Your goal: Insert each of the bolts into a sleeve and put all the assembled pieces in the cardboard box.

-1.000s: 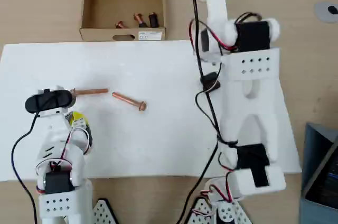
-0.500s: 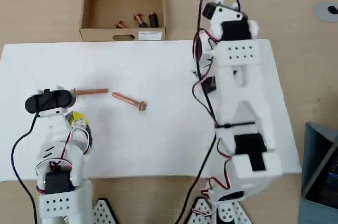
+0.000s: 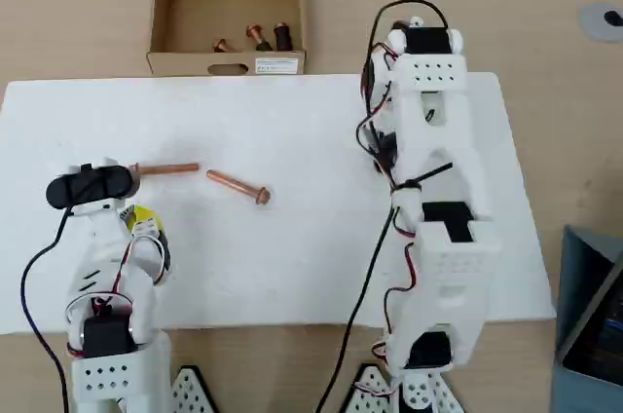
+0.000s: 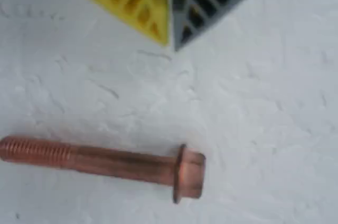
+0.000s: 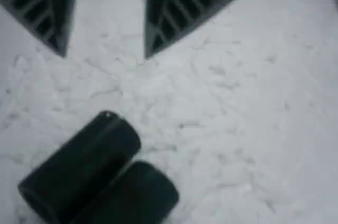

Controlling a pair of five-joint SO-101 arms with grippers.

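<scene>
Right arm [image 3: 433, 189] retracted from 12 o'clock, jaws now parted over two sleeves [image 5: 79, 174]; left jaws pinched together, empty, above a bolt [image 4: 105, 161] at 9 o'clock on the table [image 3: 68, 33]; risk: grabbing both sleeves, since they lie touching.

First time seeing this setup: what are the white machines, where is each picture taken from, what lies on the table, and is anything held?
These are two small robot arms at a table: the left arm and the right arm. The high view looks down on both; each wrist view comes from a camera on one arm, looking past its gripper. Two copper bolts lie on the white mat. The left gripper is shut and empty, near one bolt. The right gripper is open near two black sleeves lying side by side. The cardboard box holds three pieces. Nothing is held.
</scene>
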